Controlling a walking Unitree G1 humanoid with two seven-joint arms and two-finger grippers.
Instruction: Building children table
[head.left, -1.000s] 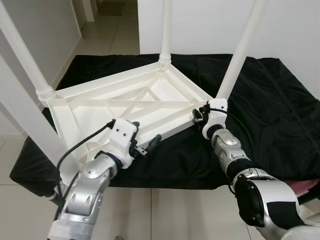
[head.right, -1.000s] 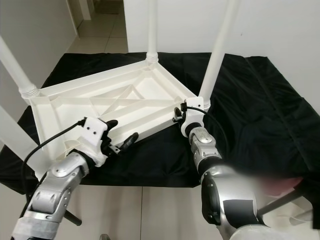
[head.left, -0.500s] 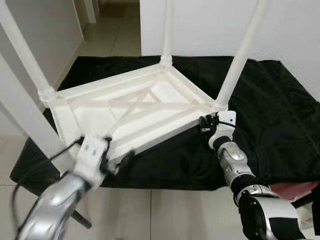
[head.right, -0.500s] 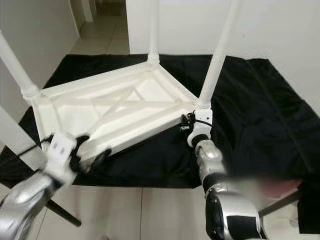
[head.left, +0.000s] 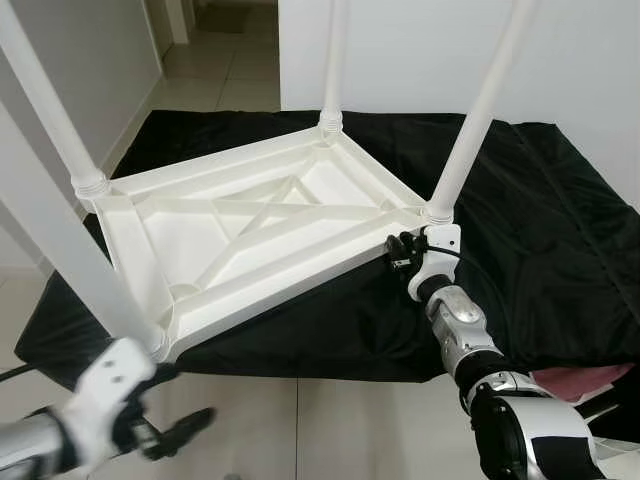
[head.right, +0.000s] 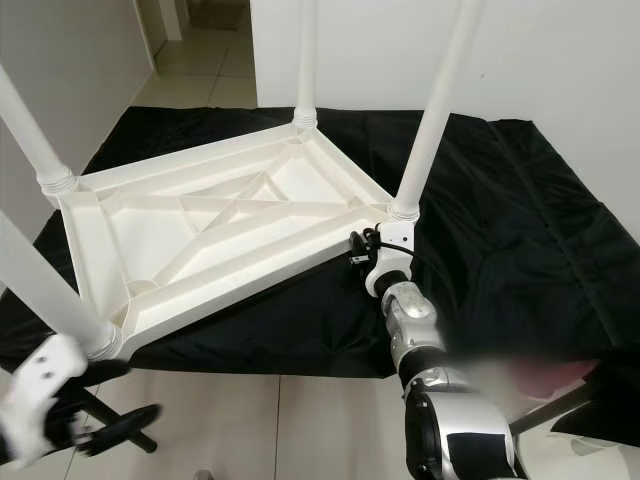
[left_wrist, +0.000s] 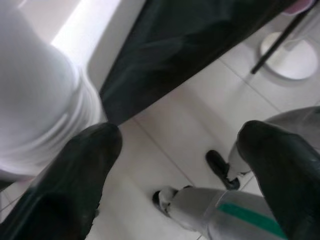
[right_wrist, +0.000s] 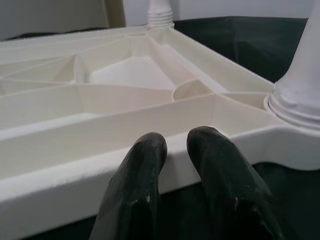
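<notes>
Right arm (head.left: 470, 345): silver segmented metal, ribbed black joint bands, big rounded silver-and-black shell near the camera. White wrist block at the right claw (head.left: 404, 246), thin black cable looping off it; in the wrist view its fingers (right_wrist: 135, 190) are black, thick, round-tipped, scuffed matte. Left claw (head.left: 160, 440): white blocky housing, black fingers, blurred. Left wrist view: silver leg, green stripe.

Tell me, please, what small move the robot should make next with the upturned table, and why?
Probably move the left gripper out to the left, around the near leg. It hangs open below the black cloth, by the near leg, while the right gripper sits nearly shut at the rim beside another leg, and the upturned table rests on the cloth-covered table.
</notes>
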